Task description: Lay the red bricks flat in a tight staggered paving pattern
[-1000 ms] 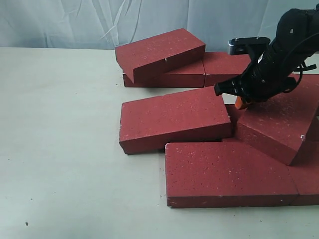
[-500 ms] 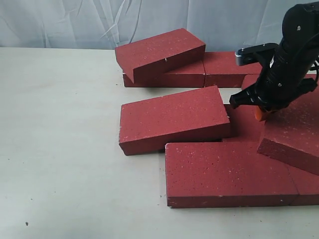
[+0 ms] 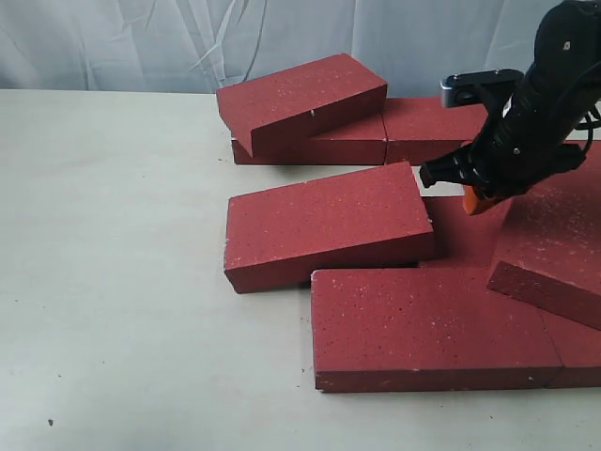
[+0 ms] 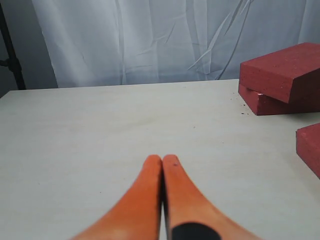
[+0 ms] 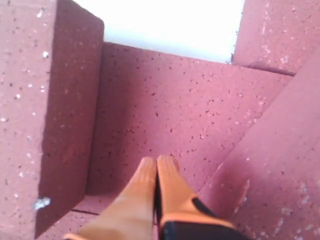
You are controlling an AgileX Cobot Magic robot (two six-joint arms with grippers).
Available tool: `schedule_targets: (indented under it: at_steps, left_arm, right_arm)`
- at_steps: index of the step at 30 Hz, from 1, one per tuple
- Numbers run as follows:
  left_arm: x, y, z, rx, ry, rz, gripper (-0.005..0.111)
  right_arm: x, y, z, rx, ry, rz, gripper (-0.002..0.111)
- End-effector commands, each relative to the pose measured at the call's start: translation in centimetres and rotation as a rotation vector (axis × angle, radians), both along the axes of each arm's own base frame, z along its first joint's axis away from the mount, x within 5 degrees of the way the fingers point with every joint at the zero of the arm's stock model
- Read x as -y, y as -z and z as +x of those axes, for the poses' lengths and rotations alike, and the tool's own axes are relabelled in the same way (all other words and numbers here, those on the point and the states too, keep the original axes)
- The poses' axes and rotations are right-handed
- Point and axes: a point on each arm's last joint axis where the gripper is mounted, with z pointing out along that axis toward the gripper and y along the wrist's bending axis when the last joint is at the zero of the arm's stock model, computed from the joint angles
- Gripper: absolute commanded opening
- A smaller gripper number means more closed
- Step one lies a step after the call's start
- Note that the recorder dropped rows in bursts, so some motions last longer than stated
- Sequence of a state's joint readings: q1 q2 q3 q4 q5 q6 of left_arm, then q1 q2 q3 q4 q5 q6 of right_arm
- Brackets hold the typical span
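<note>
My left gripper (image 4: 162, 161) and right gripper (image 3: 472, 200) are both clenched empty, the right hovering beside the tilted brick (image 3: 554, 249) on the right of the clustered red bricks (image 3: 423, 329), and I judge the tilted middle brick to its left needs pushing flat next.

Setting: you are running in a staged robot test bay, lab-type, not a home or a yard. Evidence follows.
- A bare pale counter (image 3: 113, 282) serves as the work surface.
- A wrinkled white cloth backdrop (image 3: 141, 42) hangs along the counter's far edge and closes off the room behind it.
- The left wrist view shows a dark stand pole (image 4: 15, 60) beyond the counter's far corner, against that cloth.
- A black robot arm (image 3: 563, 66) is above the counter.
- The red bricks (image 3: 329, 221) lie loose on the counter.
</note>
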State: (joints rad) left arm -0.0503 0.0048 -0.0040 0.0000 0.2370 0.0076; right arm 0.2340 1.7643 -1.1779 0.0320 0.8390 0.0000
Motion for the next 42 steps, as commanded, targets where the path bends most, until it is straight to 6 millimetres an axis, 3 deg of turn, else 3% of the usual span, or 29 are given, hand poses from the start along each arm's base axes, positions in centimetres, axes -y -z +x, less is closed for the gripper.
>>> schedule_targets:
  at_steps: [1, 7, 12, 24, 30, 37, 42]
  left_arm:
    - [0.0, 0.1, 0.0, 0.006, 0.003, 0.000, 0.000]
    - [0.0, 0.1, 0.0, 0.006, 0.003, 0.000, 0.000]
    - [0.0, 0.1, 0.0, 0.006, 0.003, 0.000, 0.000]
    - [0.0, 0.1, 0.0, 0.006, 0.003, 0.000, 0.000]
    - [0.0, 0.1, 0.0, 0.006, 0.003, 0.000, 0.000]
    - [0.0, 0.1, 0.0, 0.006, 0.003, 0.000, 0.000]
    - [0.0, 0.1, 0.0, 0.006, 0.003, 0.000, 0.000]
  right_arm:
    - [-0.1, -1.0, -0.1, 0.030, 0.006, 0.019, -0.001]
    - [-0.2, -2.5, -0.9, 0.041, 0.012, 0.053, -0.001]
    - [-0.6, -2.6, -1.3, 0.028, 0.014, 0.075, -0.001]
    - [-3.0, -0.4, -1.3, 0.075, -0.036, 0.091, -0.001]
    - [-4.6, 2.4, -1.1, 0.014, -0.059, 0.094, -0.001]
    - [-9.7, 2.2, -2.1, 0.127, -0.177, 0.152, -0.001]
    - [-11.6, 2.3, -2.8, 0.139, -0.229, 0.162, -0.001]
